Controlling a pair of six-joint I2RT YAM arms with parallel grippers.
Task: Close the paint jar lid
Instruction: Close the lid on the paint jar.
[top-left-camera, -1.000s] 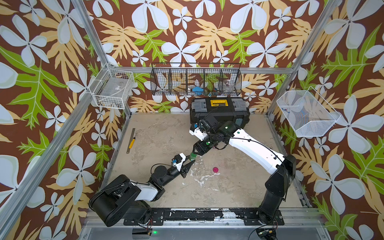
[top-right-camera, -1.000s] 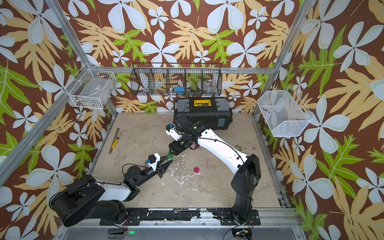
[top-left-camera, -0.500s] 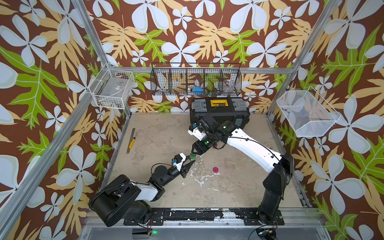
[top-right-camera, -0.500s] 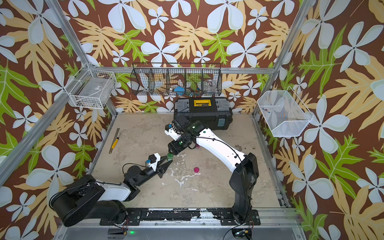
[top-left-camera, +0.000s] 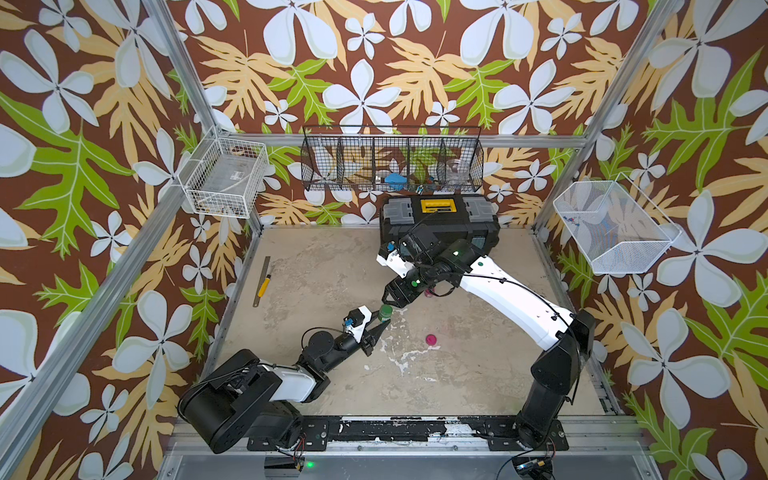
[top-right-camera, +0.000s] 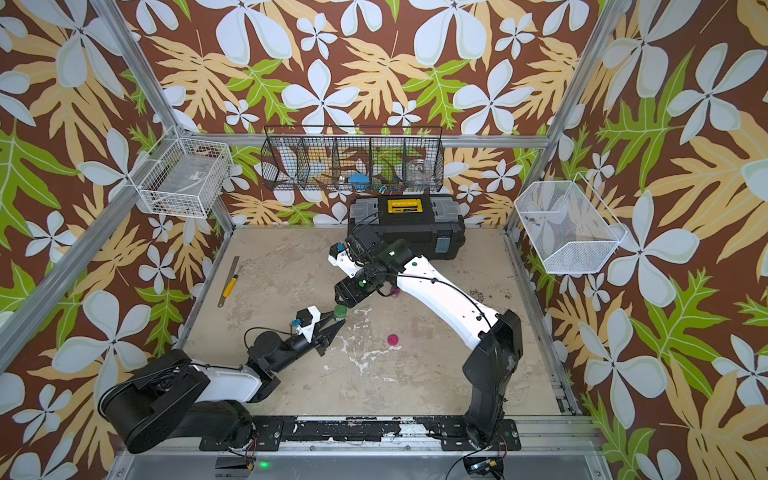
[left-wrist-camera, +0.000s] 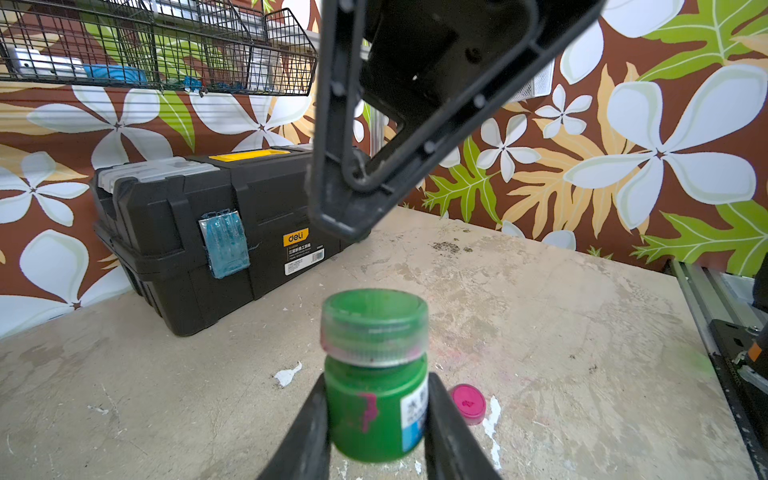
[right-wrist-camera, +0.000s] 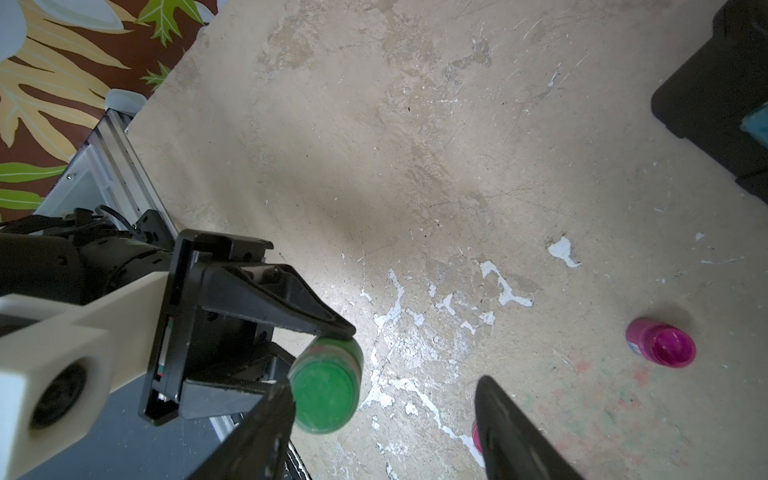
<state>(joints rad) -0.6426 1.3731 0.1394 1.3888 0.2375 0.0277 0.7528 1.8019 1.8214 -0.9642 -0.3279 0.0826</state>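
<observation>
Worn beige tabletop (top-left-camera: 316, 266), floral walls. Green paint jar (left-wrist-camera: 374, 399) upright near centre, clamped at body by left gripper (top-left-camera: 383, 319). Lid (left-wrist-camera: 374, 320) sits on mouth, tightness unclear. Right gripper (right-wrist-camera: 384, 386) hovers just above, jaws apart, empty. Lid lies off-centre, close beside one finger (right-wrist-camera: 274, 411). Probably needs small shift to near-left before closing on lid.

A black toolbox (top-left-camera: 440, 218) with a yellow handle sits at the back of the bench (top-left-camera: 332, 257), just behind the right pincer (top-left-camera: 392, 302). A yellow-handled flat tool (top-left-camera: 262, 281) lies well off to that pincer's left. High beyond it hangs a black wire basket (top-left-camera: 392, 164), flanked by two white ones (top-left-camera: 226, 183) (top-left-camera: 615, 228).
</observation>
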